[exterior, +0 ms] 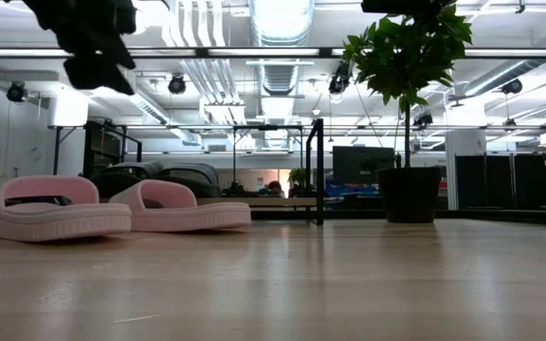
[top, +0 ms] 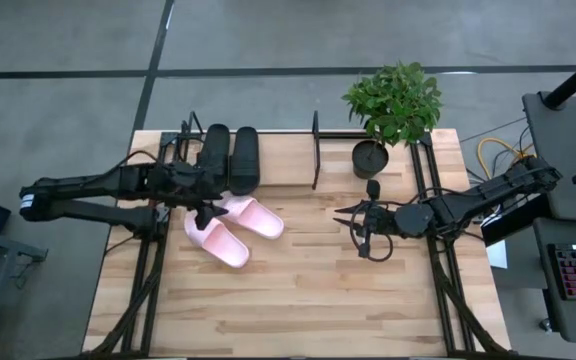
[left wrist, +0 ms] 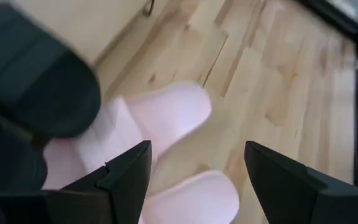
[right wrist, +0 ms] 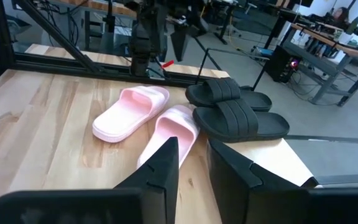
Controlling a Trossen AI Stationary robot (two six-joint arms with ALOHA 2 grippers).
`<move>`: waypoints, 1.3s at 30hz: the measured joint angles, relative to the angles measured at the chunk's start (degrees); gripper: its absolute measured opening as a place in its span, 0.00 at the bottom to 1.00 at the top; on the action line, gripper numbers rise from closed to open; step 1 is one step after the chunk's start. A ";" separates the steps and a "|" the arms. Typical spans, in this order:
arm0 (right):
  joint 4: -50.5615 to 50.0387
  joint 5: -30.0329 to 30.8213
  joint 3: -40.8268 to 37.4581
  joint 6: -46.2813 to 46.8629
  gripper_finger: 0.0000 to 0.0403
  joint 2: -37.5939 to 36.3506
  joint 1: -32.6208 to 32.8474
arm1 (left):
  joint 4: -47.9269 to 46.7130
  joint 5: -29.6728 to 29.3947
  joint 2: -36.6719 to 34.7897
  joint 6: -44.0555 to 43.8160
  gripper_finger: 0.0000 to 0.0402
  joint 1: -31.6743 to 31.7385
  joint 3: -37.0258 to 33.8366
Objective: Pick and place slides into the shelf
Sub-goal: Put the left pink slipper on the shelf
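Observation:
Two pale pink slides (top: pixel 234 228) lie side by side, soles down, on the table just in front of the shelf; the low view shows them (exterior: pixel 112 210) at the left. Two matte black slides (top: pixel 229 158) rest on the shelf's wooden board (top: pixel 283 160), at its left end. My left gripper (left wrist: pixel 194 180) hovers open above the pink slides (left wrist: pixel 166 118), well clear of them (exterior: pixel 88 43). My right gripper (top: pixel 360 230) waits at table centre-right, its fingers (right wrist: pixel 193 165) a narrow gap apart, pointing toward the slides (right wrist: pixel 138 115).
A potted plant (top: pixel 393 100) stands at the far right of the table beside the shelf's black upright rail (top: pixel 315 150). The shelf board right of the black slides is bare. Bare wooden table (top: pixel 298 300) stretches toward the near edge. Arm frames run along both table sides.

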 joint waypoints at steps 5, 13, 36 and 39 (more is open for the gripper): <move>0.00 0.00 0.00 -0.34 0.17 0.00 0.00 | -5.26 0.05 2.46 -3.78 0.60 -0.11 -0.03; -0.07 0.00 0.00 -0.56 0.19 0.00 0.00 | -16.77 0.47 10.81 -11.11 0.60 -1.56 2.23; -0.20 0.00 0.00 -1.44 0.19 0.00 0.00 | -23.69 -6.87 34.70 -26.62 0.60 -13.62 8.04; -0.24 0.00 0.00 -1.48 0.20 0.00 0.00 | -24.07 -8.02 35.93 -28.74 0.60 -13.75 8.00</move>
